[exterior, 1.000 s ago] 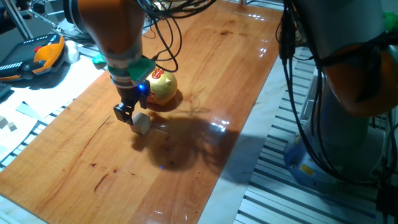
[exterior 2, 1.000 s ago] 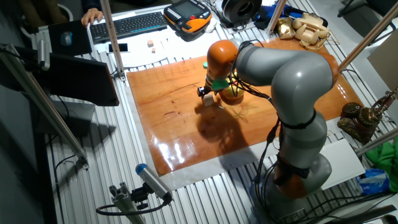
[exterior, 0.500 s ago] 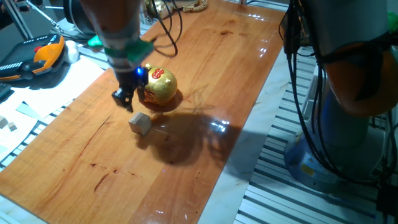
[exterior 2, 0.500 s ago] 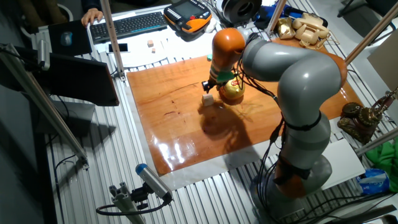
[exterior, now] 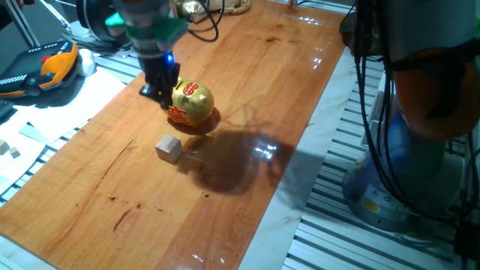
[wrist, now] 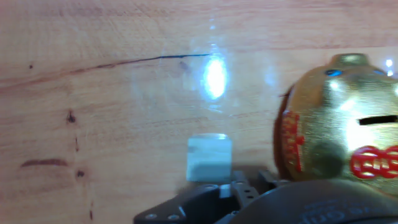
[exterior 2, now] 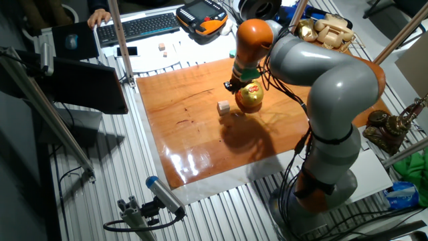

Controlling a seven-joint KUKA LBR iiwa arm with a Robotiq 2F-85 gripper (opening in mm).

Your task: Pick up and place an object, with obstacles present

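While the gripper (exterior: 159, 90) hovered at upper left beside the piggy bank (exterior: 191, 104), jaws' state indeterminate, the cube (exterior: 169, 148) sat alone on the desk (exterior: 247, 67).

Glare on glossy table (exterior: 300, 45); blurred hand view.

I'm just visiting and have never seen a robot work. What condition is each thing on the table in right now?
Small light-tan wooden cube: resting on the table, free, not gripped.
Shiny gold piggy bank with red markings: upright on the table, coin slot on top.
Two-finger gripper: raised beside the piggy bank, holding nothing; open or shut unclear.
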